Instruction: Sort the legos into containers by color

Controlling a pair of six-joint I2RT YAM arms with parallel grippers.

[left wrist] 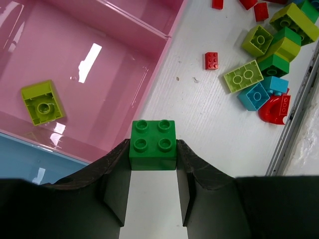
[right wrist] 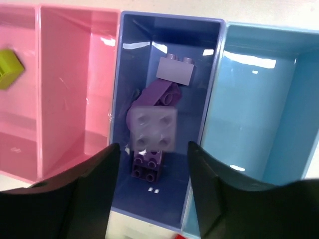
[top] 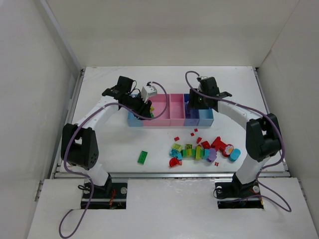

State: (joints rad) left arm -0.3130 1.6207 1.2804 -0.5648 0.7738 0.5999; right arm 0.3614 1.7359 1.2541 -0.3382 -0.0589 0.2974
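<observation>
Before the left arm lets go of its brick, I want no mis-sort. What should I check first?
1. Grip: the left claw clamps the green brick on both sides: ok.
2. Drop spot: the brick looks to sit at the corner of the wide pink bin, partly above the table: not ok.
3. Colour match: that bin holds only a lime-yellow brick; whether green belongs there: cannot tell.
4. Right claw: open, empty, above the purple-blue bin holding purple bricks: ok.
5. Clearance: the two claws are well apart in the top view: ok.
</observation>
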